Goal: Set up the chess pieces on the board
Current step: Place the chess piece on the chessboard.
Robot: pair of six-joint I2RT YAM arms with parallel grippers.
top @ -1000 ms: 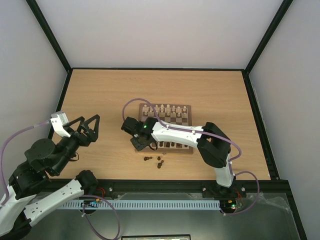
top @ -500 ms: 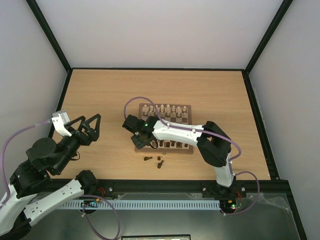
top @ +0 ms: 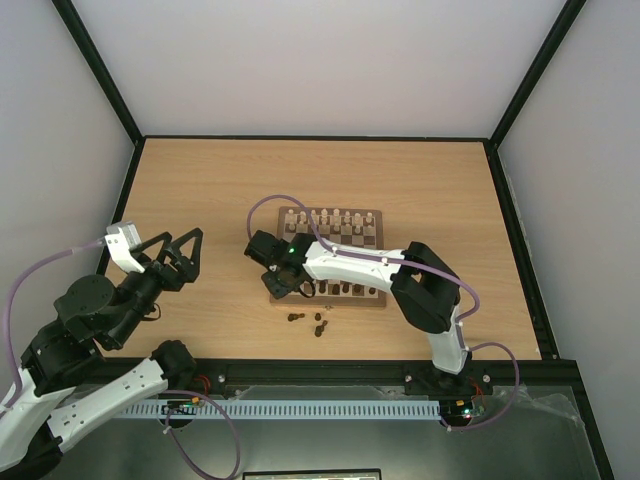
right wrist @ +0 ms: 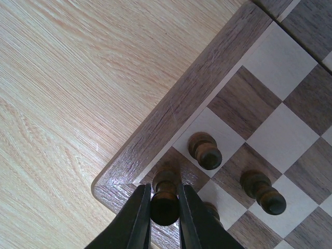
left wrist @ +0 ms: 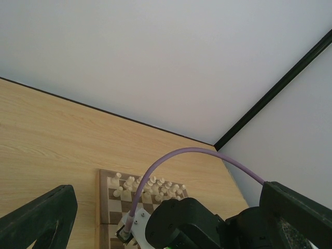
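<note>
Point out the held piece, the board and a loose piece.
held piece [right wrist: 165,206]: right wrist view, rounded top.
board [right wrist: 193,97]: right wrist view, wooden border.
loose piece [top: 293,317]: top external view, its middle.

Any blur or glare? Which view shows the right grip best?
Right wrist: sharp, even light, small dark brown wooden chess piece crisp in the right gripper. Top external: clear, no glare, loose pieces tiny. Left wrist: left gripper fingers dark, soft-edged.

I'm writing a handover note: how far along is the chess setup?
Done: pale pieces line the board's far rows; some dark pieces stand on near squares. In hand: the right gripper is shut on a dark piece over the near-left corner square. Left: a few loose dark pieces on the table. The left gripper hangs open, aside.
</note>
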